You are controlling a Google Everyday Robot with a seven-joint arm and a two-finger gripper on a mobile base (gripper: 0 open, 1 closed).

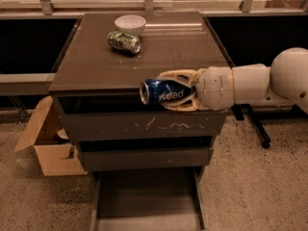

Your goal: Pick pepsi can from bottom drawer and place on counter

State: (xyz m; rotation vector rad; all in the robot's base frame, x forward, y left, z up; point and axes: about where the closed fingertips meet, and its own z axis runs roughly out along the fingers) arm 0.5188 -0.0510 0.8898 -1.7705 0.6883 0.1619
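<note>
My gripper [168, 91] is shut on the blue pepsi can [163, 92], which lies on its side with its silver end pointing left. It is held at the front edge of the counter [96, 66], at about counter height, in front of the top drawer. The arm reaches in from the right. The bottom drawer [144, 198] is pulled open below, and its flat floor is bare.
A green and silver can [124, 41] lies on its side at the back of the counter, next to a white bowl [130, 24]. An open cardboard box [45, 146] stands on the floor left of the cabinet. A black stand base [252, 124] is at the right.
</note>
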